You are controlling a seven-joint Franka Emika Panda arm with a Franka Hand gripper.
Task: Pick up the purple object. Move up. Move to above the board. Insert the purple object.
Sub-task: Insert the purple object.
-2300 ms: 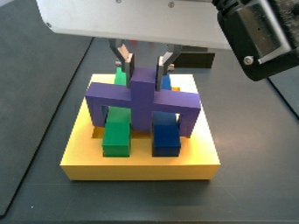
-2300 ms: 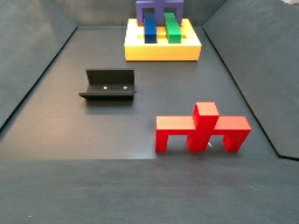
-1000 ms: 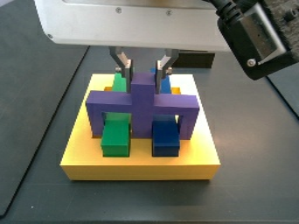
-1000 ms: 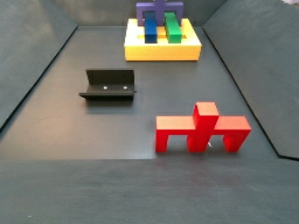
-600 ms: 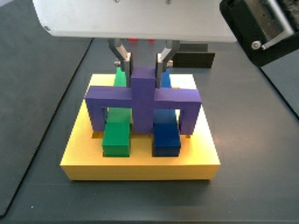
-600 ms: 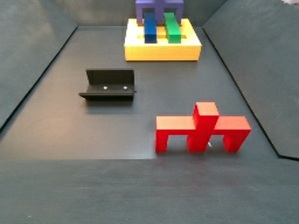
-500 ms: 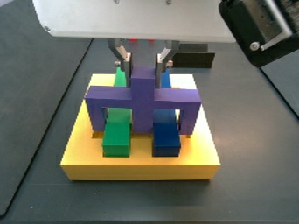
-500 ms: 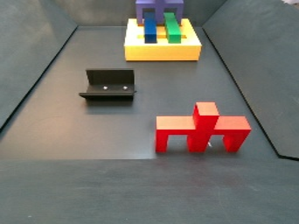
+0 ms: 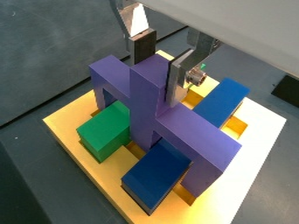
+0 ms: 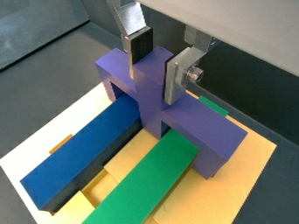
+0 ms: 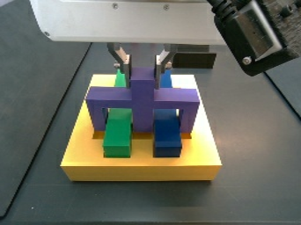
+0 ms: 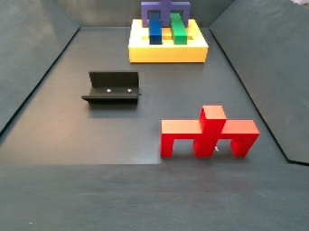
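Across board (image 11: 141,158): purple object (image 11: 143,98) (pincer (image 11: 143,64) above)

I'm looking at the violet purple object (image 11: 143,98) astride the yellow board (image 11: 141,160), its three legs straddling a green bar (image 11: 118,134) and a blue bar (image 11: 167,137). My gripper (image 9: 163,59) sits right above the ridge, silver finger plates with dark pads (image 10: 139,44), jaws closed on the middle post. Out on the dark grey floor (image 12: 108,135) I see a red pronged piece (image 12: 208,133) and the black fixture (image 12: 112,88).
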